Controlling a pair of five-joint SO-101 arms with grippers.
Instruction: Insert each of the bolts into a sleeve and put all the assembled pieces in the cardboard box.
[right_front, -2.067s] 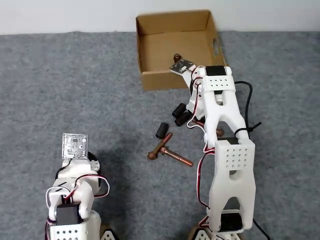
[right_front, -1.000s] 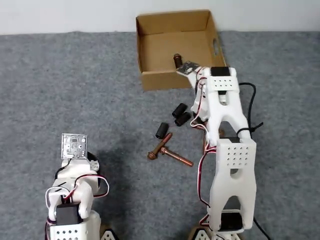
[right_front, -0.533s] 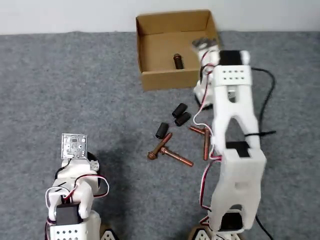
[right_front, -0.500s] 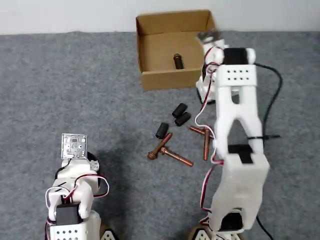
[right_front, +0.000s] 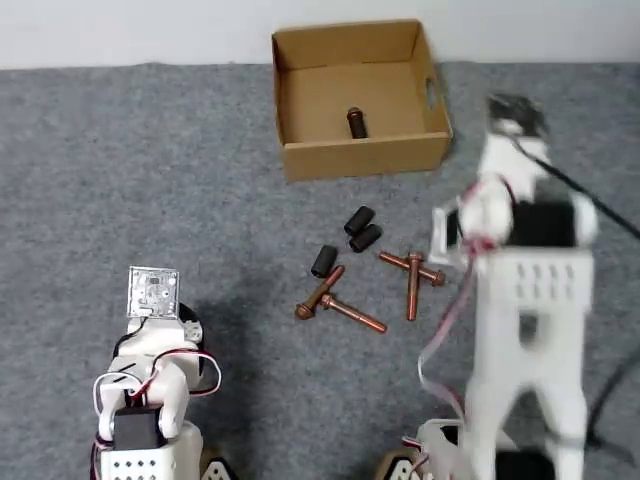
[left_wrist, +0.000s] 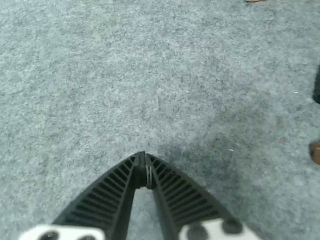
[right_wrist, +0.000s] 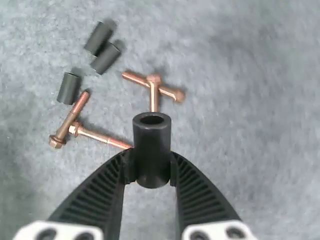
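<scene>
Gripping a black sleeve upright, the right gripper hangs near four loose bolts on carpet; the left gripper sits closed, empty. Next, probably, a bolt goes in.

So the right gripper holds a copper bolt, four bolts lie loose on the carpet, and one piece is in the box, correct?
No. The right gripper is shut on a black sleeve, not a bolt, as the right wrist view shows. Four bolts do lie loose on the carpet, and one piece is in the box.
</scene>
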